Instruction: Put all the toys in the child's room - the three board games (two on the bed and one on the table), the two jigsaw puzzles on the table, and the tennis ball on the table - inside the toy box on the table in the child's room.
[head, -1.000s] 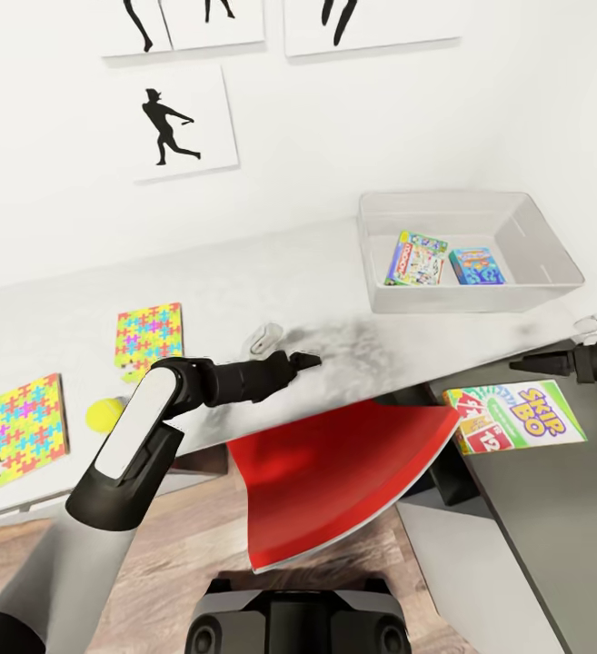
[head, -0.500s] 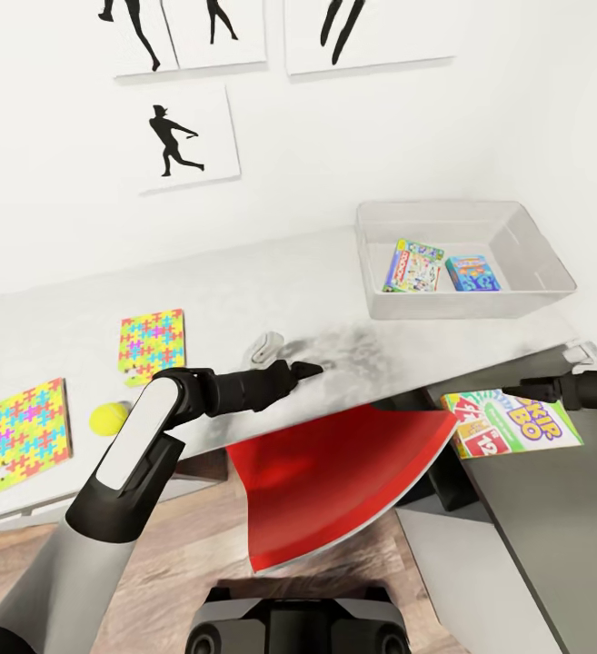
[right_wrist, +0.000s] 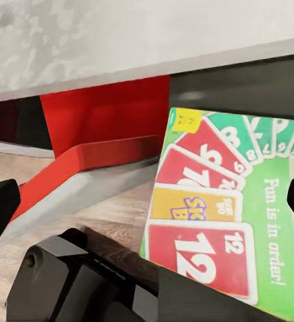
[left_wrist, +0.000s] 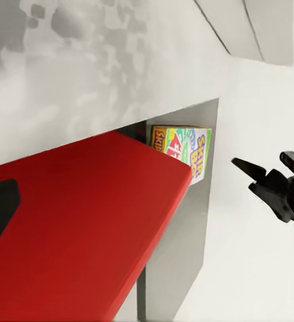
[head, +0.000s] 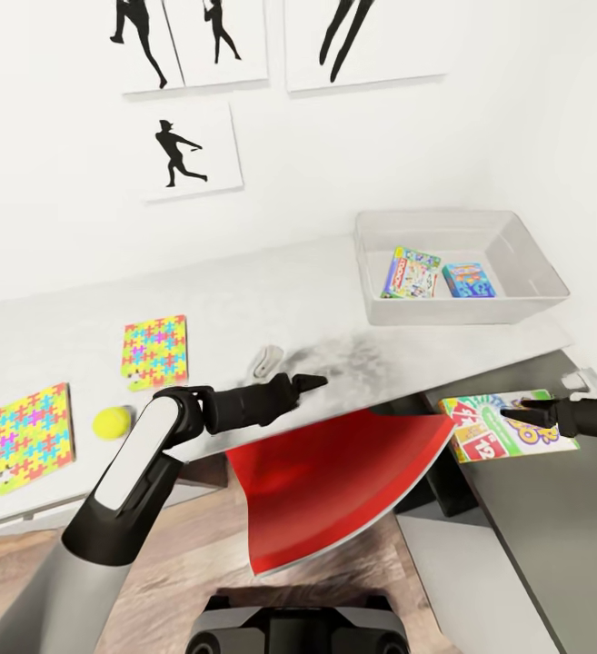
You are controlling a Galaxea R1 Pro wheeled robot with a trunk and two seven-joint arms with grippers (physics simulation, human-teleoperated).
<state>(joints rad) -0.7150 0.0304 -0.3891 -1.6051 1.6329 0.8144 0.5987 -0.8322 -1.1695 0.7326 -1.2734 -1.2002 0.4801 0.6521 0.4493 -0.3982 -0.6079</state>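
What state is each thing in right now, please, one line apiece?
Toy box: upright on the table, holding two game boxes.
Monopoly box: flat inside the toy box.
Blue game box: flat inside, beside it.
Skip-Bo box: on the dark cabinet top, outside the toy box.
Two jigsaw puzzles: flat on the table.
Tennis ball: on the table.
Left tool: empty.
Right tool: open above the Skip-Bo box.

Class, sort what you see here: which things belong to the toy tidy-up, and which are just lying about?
Job:
toy box, holding Monopoly game and blue game
Skip-Bo game, under right end effector
two jigsaw puzzles
tennis ball
table

Just lying about:
red chair seat
silhouette pictures
small grey clip
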